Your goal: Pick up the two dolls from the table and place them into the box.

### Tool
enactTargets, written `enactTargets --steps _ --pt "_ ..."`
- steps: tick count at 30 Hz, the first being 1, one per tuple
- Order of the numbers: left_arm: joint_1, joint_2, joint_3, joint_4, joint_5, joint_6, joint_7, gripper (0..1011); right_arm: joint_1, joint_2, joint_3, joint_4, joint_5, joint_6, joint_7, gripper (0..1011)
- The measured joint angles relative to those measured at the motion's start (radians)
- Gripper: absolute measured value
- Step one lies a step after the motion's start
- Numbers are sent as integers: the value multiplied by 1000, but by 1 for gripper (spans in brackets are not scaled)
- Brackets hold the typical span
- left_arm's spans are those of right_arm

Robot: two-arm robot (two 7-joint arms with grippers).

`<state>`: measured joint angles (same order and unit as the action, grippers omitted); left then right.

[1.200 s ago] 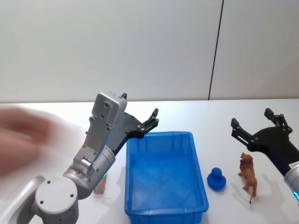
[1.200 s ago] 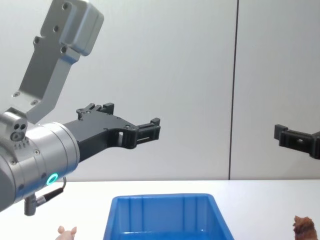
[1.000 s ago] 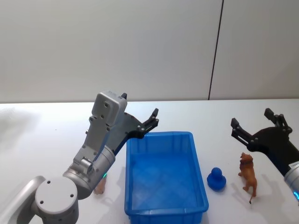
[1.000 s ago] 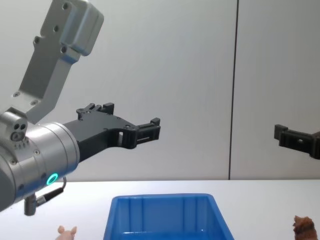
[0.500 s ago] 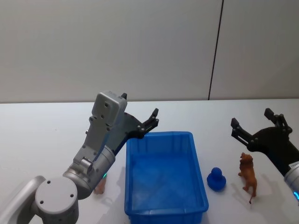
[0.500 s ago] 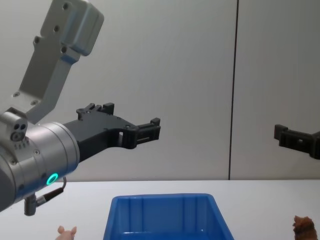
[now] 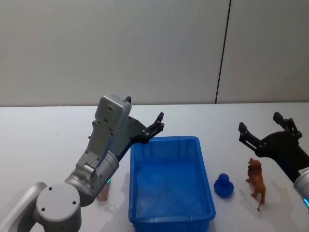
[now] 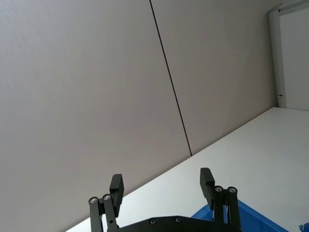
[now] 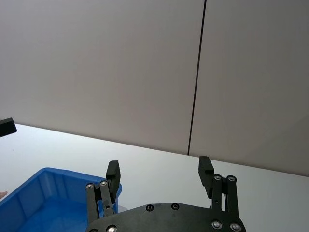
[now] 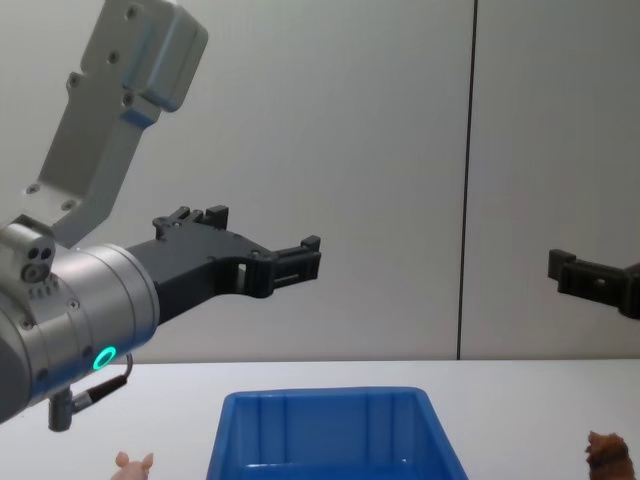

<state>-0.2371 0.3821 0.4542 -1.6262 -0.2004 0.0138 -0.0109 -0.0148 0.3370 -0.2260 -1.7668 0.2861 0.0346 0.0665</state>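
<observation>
Facing me: plain pale grey wall (image 7: 111, 48), matte, evenly lit. One thin dark vertical seam (image 7: 222, 50) splits it; panels either side match. Below the seam, the white table (image 7: 38, 125).

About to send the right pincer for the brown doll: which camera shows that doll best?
The head view: the brown doll stands whole on the table, right of the box; the open right pincer hangs nearby. The chest view catches just its head at the bottom edge. The wrist views face the wall.
</observation>
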Motion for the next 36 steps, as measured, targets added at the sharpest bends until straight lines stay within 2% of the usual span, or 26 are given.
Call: enactTargets --steps 7,17,28,36 --pt "0 0 0 0 0 0 0 1001 -4 -8 -6 -7 -20 24 -27 1001" --pt "0 0 0 0 0 0 0 1001 -15 -30 -18 -24 -59 110 -100 1001" --pt "0 0 0 0 0 0 0 1001 -26 -43 -18 -21 -70 194 -158 1001" --pt "0 0 0 0 0 0 0 1001 -27 -47 -12 8 -68 227 -165 1001"
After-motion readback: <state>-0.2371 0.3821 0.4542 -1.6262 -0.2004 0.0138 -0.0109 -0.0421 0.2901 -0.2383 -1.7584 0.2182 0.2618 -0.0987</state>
